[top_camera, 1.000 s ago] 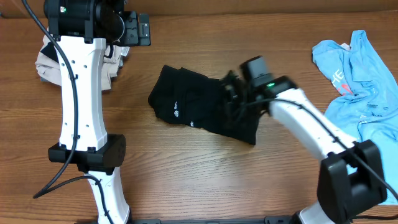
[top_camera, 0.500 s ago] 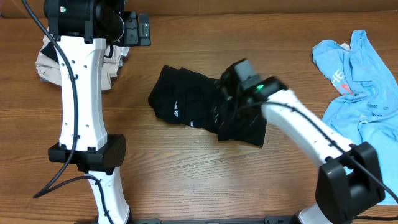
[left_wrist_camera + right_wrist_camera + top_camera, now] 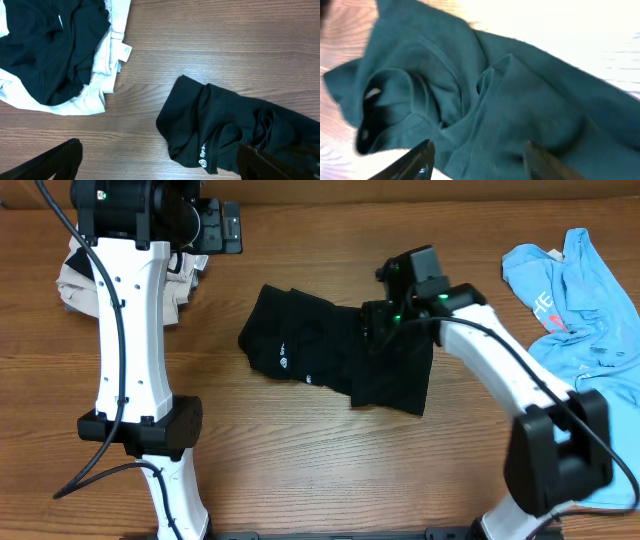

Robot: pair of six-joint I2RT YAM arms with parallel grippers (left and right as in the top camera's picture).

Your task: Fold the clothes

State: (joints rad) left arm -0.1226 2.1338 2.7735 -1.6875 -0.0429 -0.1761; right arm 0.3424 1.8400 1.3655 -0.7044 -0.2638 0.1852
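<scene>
A black garment (image 3: 340, 355) lies crumpled in the middle of the table, with a small white logo on its left part. My right gripper (image 3: 385, 320) hangs open just above its right half. In the right wrist view the cloth (image 3: 510, 90) looks teal and lies below the spread fingertips (image 3: 417, 160) with nothing pinched; the gripper (image 3: 480, 162) is blurred. The left gripper (image 3: 222, 227) is up at the far left, wide open. Its wrist view looks down on the garment's (image 3: 235, 135) left end, with the gripper (image 3: 160, 165) empty.
A pile of white and black clothes (image 3: 75, 280) sits at the far left edge, seen also as the pile (image 3: 50, 55) in the left wrist view. A light blue shirt (image 3: 580, 300) lies spread at the right. Bare wood (image 3: 330, 470) runs along the front.
My right gripper was shut on the black garment's right part; it has opened, let the cloth drop flat, and drawn back toward the far side. The left arm has stayed still.
</scene>
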